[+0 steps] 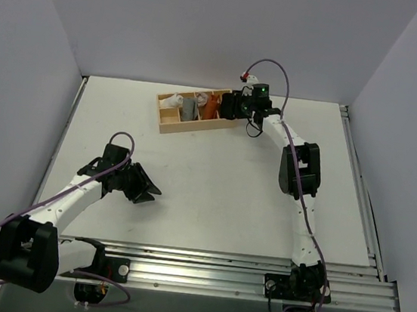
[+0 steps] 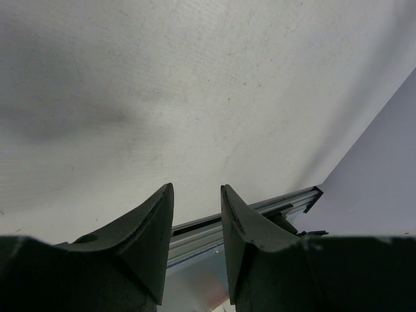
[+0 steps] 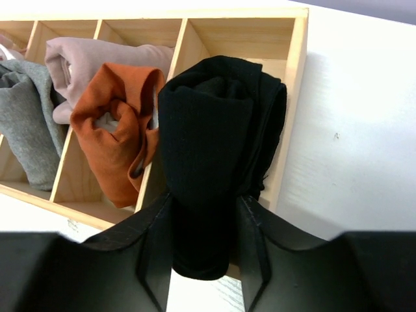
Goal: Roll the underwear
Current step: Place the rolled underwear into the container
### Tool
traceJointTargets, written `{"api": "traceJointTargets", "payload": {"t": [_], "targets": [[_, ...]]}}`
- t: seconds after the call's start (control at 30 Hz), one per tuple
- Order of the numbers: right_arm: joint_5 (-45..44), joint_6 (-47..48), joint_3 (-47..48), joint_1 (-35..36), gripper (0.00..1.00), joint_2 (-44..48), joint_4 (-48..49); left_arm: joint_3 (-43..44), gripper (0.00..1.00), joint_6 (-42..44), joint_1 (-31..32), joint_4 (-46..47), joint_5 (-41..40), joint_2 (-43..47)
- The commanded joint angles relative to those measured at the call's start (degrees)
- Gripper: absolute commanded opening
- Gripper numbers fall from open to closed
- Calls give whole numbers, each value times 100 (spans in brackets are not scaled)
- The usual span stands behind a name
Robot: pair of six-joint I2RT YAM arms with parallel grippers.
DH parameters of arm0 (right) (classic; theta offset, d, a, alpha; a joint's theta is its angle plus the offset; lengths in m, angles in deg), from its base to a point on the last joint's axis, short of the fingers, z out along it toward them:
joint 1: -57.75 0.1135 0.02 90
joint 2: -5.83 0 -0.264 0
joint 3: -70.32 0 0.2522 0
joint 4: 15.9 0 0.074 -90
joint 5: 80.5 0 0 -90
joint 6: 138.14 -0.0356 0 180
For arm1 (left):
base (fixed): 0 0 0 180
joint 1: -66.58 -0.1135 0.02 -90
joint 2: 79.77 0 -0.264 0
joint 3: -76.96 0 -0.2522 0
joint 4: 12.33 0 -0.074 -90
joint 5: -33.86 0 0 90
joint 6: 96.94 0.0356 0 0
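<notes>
The black underwear point(image 3: 208, 143) is rolled into a thick bundle and lies between my right gripper's fingers. My right gripper point(image 3: 205, 214) is opening around it, over the end compartment of the wooden tray point(image 3: 292, 97). In the top view the right gripper point(image 1: 237, 105) sits at the tray's right end point(image 1: 197, 124); the roll itself is hard to make out there. My left gripper point(image 1: 144, 186) rests low over the bare table at the left, its fingers apart and empty; the left wrist view point(image 2: 197, 214) shows only table and a metal rail between them.
The tray's other compartments hold an orange-brown roll point(image 3: 117, 130), a pale pink-white roll point(image 3: 97, 58) and a grey roll point(image 3: 26, 117). White walls enclose the table on three sides. A metal rail point(image 1: 217, 267) runs along the near edge.
</notes>
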Motion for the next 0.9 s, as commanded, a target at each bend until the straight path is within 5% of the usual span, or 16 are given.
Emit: {"api": "traceJointTargets", "payload": {"t": [0.0,0.87], "targets": [[-45,203,18,-155,36,-251,-633,214,43,-15,-47,221,-44,-30],[535,-623,-386,-744,45,320,132,416,43,64,-38,265,-18,-276]]}}
